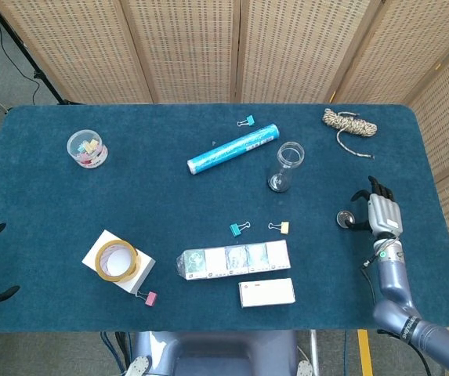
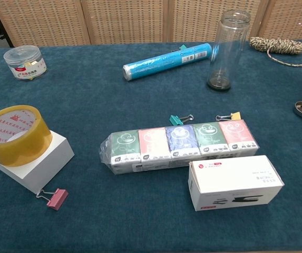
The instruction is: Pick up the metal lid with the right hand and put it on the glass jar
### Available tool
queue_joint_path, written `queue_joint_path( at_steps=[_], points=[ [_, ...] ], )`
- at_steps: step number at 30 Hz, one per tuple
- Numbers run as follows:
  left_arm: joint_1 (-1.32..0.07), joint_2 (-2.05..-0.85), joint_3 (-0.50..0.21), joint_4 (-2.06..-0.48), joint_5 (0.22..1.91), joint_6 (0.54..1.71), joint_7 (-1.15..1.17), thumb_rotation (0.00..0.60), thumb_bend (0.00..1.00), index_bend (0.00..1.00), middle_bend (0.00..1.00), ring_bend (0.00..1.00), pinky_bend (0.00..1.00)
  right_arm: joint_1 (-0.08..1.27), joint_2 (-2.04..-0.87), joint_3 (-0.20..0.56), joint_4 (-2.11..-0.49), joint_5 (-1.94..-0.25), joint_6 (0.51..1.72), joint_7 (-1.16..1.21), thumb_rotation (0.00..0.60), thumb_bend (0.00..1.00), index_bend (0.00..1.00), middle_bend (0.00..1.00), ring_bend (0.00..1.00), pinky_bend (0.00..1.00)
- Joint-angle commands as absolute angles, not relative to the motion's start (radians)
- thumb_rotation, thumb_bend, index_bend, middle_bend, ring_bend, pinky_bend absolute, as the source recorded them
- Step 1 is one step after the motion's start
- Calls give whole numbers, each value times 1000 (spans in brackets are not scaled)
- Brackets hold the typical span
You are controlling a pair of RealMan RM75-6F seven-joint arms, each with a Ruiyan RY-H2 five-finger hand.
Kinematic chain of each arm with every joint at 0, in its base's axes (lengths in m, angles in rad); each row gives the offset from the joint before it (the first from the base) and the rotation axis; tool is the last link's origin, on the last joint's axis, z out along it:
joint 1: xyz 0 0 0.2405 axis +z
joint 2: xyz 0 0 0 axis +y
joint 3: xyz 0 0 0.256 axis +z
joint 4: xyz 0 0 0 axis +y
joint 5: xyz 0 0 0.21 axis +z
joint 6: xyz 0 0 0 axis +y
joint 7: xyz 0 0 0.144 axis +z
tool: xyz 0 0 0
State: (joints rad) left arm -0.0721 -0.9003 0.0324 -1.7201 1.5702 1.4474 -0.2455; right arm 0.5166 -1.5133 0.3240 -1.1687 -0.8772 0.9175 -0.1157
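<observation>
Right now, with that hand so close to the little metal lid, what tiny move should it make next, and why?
Probably lower the right hand and close its fingers around the metal lid. The lid lies flat on the table, not yet gripped, with the hand just beside it; the glass jar stands open, waiting.

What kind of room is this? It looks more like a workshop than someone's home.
Probably a lab or test room, not a home. A blue felt-covered table holds unrelated odds and ends, like a yellow tape roll and a clear glass jar. Woven folding screens fence it off, with cables on the floor.
</observation>
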Motion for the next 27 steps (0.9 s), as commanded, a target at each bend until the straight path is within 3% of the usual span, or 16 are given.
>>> queue_joint_path(
  at_steps=[1,27],
  points=[
    [-73,-898,32,-1720,1569,1446,-248,600,0,0,0,0,0,521,-1520,325,-1151,-871,906,-106,600,237,393,0,0,0],
    [-73,-897,31,-1722,1566,1446,-253,600,0,0,0,0,0,525,-1545,312,-1137,-865,914,-102,600,263,410,0,0,0]
  ],
)
